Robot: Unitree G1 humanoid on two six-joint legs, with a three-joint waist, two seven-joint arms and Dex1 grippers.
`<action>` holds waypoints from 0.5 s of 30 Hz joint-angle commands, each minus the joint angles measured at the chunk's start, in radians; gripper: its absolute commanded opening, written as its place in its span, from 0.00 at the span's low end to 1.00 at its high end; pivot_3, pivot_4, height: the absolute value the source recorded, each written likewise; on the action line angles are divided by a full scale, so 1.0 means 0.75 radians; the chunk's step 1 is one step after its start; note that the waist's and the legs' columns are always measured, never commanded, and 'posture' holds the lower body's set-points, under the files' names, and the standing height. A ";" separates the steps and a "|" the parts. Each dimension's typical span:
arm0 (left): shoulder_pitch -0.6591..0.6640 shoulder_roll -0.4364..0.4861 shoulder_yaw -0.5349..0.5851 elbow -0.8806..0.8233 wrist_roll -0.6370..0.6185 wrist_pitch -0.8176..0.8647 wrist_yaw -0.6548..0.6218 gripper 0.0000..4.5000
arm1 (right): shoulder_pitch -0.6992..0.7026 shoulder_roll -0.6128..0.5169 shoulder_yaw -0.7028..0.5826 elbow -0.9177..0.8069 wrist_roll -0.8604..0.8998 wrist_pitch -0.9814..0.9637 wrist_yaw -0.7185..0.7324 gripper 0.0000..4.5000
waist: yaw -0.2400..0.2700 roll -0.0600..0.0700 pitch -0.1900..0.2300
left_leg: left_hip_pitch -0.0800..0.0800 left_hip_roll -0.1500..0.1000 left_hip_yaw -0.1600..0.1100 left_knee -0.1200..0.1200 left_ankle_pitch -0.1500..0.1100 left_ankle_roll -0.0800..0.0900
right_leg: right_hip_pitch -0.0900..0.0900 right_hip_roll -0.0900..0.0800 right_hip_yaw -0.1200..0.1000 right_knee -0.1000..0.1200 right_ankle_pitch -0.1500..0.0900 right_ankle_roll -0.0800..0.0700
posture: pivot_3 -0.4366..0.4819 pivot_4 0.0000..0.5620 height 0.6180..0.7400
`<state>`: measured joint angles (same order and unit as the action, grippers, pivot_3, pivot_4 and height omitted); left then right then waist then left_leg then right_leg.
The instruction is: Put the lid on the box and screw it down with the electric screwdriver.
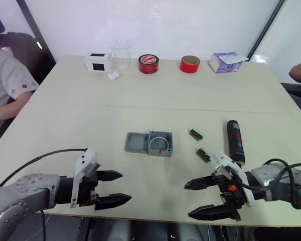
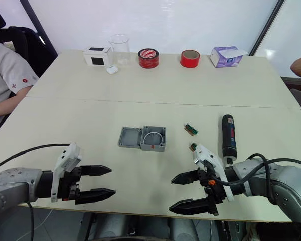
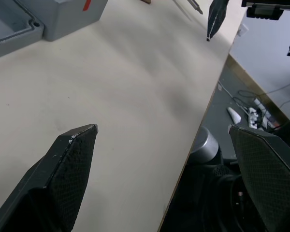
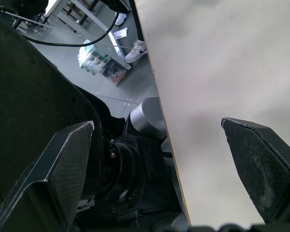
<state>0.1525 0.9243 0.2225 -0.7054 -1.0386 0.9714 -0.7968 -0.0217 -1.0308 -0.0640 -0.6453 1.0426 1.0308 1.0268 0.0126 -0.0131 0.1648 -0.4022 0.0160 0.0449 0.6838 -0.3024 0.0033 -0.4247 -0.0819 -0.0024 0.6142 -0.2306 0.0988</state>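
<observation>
Lid [image 1: 135, 142] lies touching box [image 1: 160, 143], both grippers empty.

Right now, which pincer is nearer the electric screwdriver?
Right. The right pincer hovers open just in front of the electric screwdriver, near its tip end. The left pincer, also open, is at the near left of the table, in front of the lid and box.

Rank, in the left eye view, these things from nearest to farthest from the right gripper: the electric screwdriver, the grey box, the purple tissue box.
Measured from the right gripper:
1. The electric screwdriver, lying on the table just beyond it, on the robot's right.
2. The box, open, mid-table to its left, beside the lid.
3. The purple tissue box, at the table's far edge, on the right.
</observation>
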 commanded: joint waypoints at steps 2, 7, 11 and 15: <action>-0.024 -0.013 0.018 0.005 -0.023 -0.019 0.011 0.99 | -0.018 0.005 -0.006 -0.051 0.000 -0.015 -0.035 1.00 | 0.000 0.000 0.000 | 0.000 0.000 0.000 0.000 0.000 0.000 | 0.000 0.000 0.000 0.000 0.000 0.000 | 0.48 0.27 1.00; -0.019 0.001 -0.001 0.000 0.014 -0.025 0.006 0.99 | -0.046 0.007 0.026 -0.071 -0.032 -0.012 -0.099 1.00 | 0.000 0.000 0.000 | 0.000 0.000 0.000 0.000 0.000 0.000 | 0.000 0.000 0.000 0.000 0.000 0.000 | 0.48 0.27 1.00; -0.012 -0.003 -0.002 -0.002 0.007 -0.015 0.021 0.99 | -0.050 0.003 0.024 -0.064 -0.011 -0.004 -0.100 1.00 | 0.000 0.000 0.000 | 0.000 0.000 0.000 0.000 0.000 0.000 | 0.000 0.000 0.000 0.000 0.000 0.000 | 0.48 0.27 1.00; -0.011 -0.001 0.013 0.011 -0.030 -0.002 0.007 0.99 | -0.077 0.036 0.001 -0.020 0.034 0.009 -0.127 1.00 | 0.000 0.000 0.000 | 0.000 0.000 0.000 0.000 0.000 0.000 | 0.000 0.000 0.000 0.000 0.000 0.000 | 0.48 0.27 1.00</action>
<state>0.1443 0.9173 0.2157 -0.6882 -1.0364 0.9698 -0.7822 -0.0540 -1.0219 -0.0395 -0.6632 1.0322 1.0363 0.9444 0.0125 -0.0132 0.1648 -0.4021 0.0159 0.0450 0.6839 -0.3024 0.0033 -0.4247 -0.0819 -0.0022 0.6143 -0.2306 0.0988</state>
